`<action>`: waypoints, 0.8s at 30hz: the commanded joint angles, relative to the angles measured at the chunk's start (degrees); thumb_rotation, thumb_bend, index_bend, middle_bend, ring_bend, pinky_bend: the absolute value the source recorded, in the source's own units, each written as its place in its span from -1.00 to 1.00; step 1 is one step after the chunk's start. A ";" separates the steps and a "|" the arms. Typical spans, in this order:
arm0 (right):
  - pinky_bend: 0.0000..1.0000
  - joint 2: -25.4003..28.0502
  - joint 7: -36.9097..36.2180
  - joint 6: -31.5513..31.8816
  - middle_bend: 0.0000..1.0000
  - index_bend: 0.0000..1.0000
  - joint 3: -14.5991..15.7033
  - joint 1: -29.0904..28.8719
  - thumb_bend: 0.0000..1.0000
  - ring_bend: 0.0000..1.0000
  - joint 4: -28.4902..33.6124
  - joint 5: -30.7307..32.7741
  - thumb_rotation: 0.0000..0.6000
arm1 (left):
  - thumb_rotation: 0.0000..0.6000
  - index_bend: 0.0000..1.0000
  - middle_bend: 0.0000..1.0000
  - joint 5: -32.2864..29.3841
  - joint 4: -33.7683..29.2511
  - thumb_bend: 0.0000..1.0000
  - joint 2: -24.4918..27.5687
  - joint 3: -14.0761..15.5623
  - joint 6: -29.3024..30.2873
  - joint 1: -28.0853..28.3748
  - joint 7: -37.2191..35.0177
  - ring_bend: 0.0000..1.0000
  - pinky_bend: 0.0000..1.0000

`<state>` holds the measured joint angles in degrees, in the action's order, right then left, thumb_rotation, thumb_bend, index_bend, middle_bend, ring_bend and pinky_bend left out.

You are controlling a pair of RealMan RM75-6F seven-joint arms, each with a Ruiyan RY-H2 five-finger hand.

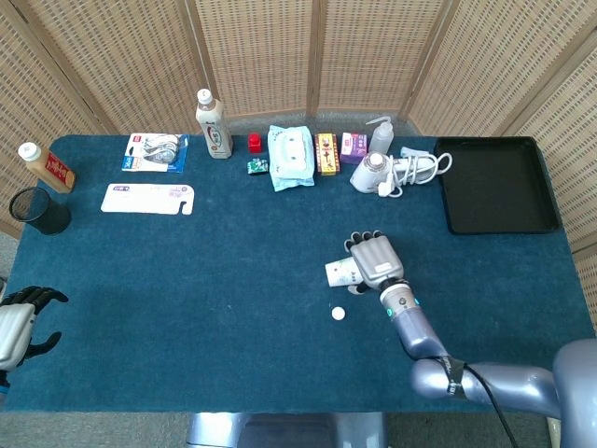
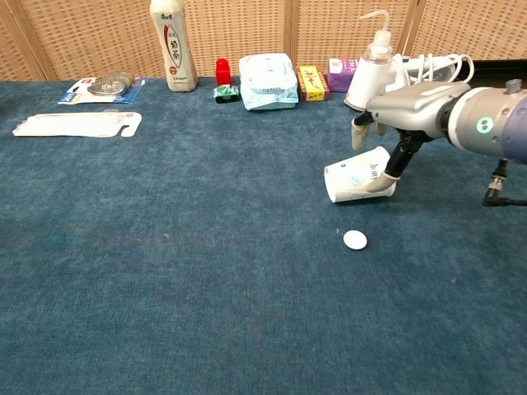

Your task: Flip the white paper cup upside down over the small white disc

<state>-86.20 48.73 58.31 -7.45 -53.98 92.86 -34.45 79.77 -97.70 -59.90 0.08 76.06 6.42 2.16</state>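
White paper cup [image 2: 356,178] under spread right fingers [image 2: 389,170]

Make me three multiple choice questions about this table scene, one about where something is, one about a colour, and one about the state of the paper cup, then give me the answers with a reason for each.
1. Where is the small white disc relative to the white paper cup?
A. Inside the cup
B. On the cloth, nearer the robot than the cup
C. On the black tray

2. What colour is the small cap-like item beside the tall white bottle?
A. Red
B. Green
C. Yellow

3. How is the paper cup sitting?
A. Upright, mouth up
B. Upside down over the disc
C. On its side on the cloth

Answers:
1 B: the chest view shows the disc bare on the blue cloth, in front of the cup and apart from it.
2 A: both views show it red.
3 C: the cup lies sideways with its mouth facing right, the right hand above it.
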 commanded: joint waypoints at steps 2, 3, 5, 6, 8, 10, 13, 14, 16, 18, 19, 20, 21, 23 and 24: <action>-0.54 -1.52 2.74 1.50 -0.56 -0.42 0.05 -1.72 -0.57 -0.50 0.60 2.66 0.41 | 1.00 -0.29 -0.36 -0.03 0.47 -0.50 -0.18 0.03 -0.22 0.04 -0.41 -0.57 -0.52; -0.54 -1.74 3.06 1.66 -0.56 -0.41 0.07 -1.93 -0.57 -0.50 0.62 2.99 0.41 | 1.00 -0.29 -0.36 -0.06 0.61 -0.50 -0.23 0.03 -0.29 0.05 -0.55 -0.57 -0.52; -0.54 -2.17 3.74 2.01 -0.56 -0.40 0.19 -2.33 -0.57 -0.50 0.56 3.45 0.40 | 1.00 -0.29 -0.36 -0.13 0.93 -0.50 -0.36 0.06 -0.50 0.09 -0.81 -0.57 -0.52; -0.54 -2.39 4.02 2.19 -0.56 -0.40 0.21 -2.51 -0.57 -0.50 0.51 3.68 0.41 | 1.00 -0.29 -0.36 -0.16 1.06 -0.50 -0.42 0.07 -0.61 0.12 -0.92 -0.57 -0.52; -0.53 -2.96 4.53 2.55 -0.56 -0.38 0.24 -2.91 -0.57 -0.49 0.27 3.99 0.42 | 1.00 -0.29 -0.36 -0.11 1.32 -0.50 -0.55 0.09 -0.76 0.17 -1.17 -0.57 -0.52; -0.53 -3.55 5.02 2.86 -0.55 -0.38 0.24 -3.31 -0.57 -0.49 0.07 4.28 0.41 | 1.00 -0.29 -0.36 -0.04 1.59 -0.50 -0.66 0.09 -0.82 0.20 -1.41 -0.57 -0.52; -0.53 -4.13 5.47 3.12 -0.54 -0.36 0.15 -3.76 -0.57 -0.48 -0.14 4.65 0.41 | 1.00 -0.29 -0.36 0.02 1.83 -0.50 -0.70 0.10 -0.84 0.20 -1.67 -0.57 -0.52; -0.53 -4.31 5.68 3.23 -0.54 -0.35 0.12 -3.93 -0.57 -0.47 -0.20 4.80 0.41 | 1.00 -0.29 -0.36 0.03 1.93 -0.50 -0.71 0.10 -0.83 0.19 -1.77 -0.57 -0.52; -0.53 -4.64 6.16 3.41 -0.54 -0.33 0.04 -4.30 -0.57 -0.47 -0.36 5.15 0.40 | 1.00 -0.29 -0.36 0.04 2.07 -0.50 -0.74 0.11 -0.82 0.16 -1.97 -0.57 -0.52; -0.52 -5.03 6.53 3.60 -0.52 -0.31 -0.04 -4.63 -0.57 -0.46 -0.68 5.37 0.41 | 1.00 -0.29 -0.36 0.00 2.29 -0.50 -0.79 0.13 -0.84 0.11 -2.19 -0.57 -0.52; -0.52 -5.20 6.70 3.67 -0.51 -0.30 -0.07 -4.78 -0.56 -0.45 -0.87 5.49 0.41 | 1.00 -0.29 -0.36 -0.03 2.39 -0.50 -0.80 0.16 -0.87 0.08 -2.30 -0.57 -0.52; -0.52 -5.40 6.78 3.69 -0.51 -0.29 -0.11 -4.90 -0.55 -0.44 -1.07 5.61 0.41 | 1.00 -0.29 -0.36 -0.03 2.50 -0.50 -0.83 0.18 -0.88 0.05 -2.41 -0.57 -0.52; -0.52 -5.58 6.78 3.66 -0.50 -0.29 -0.15 -4.98 -0.54 -0.44 -1.26 5.72 0.41 | 1.00 -0.29 -0.36 -0.05 2.61 -0.50 -0.85 0.21 -0.90 0.02 -2.51 -0.57 -0.52; -0.51 -5.84 6.92 3.56 -0.49 -0.27 -0.20 -5.20 -0.50 -0.43 -1.72 6.08 0.42 | 1.00 -0.29 -0.36 -0.04 2.82 -0.50 -0.86 0.29 -0.95 -0.05 -2.75 -0.57 -0.52; -0.51 -5.94 6.90 3.58 -0.49 -0.25 -0.28 -5.26 -0.50 -0.43 -1.89 6.20 0.42 | 1.00 -0.29 -0.36 -0.08 2.92 -0.50 -0.87 0.31 -0.94 -0.10 -2.85 -0.57 -0.52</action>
<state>-92.07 55.63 61.89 -7.67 -59.19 91.04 -28.31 79.71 -94.82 -60.77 0.37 75.12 6.35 -0.66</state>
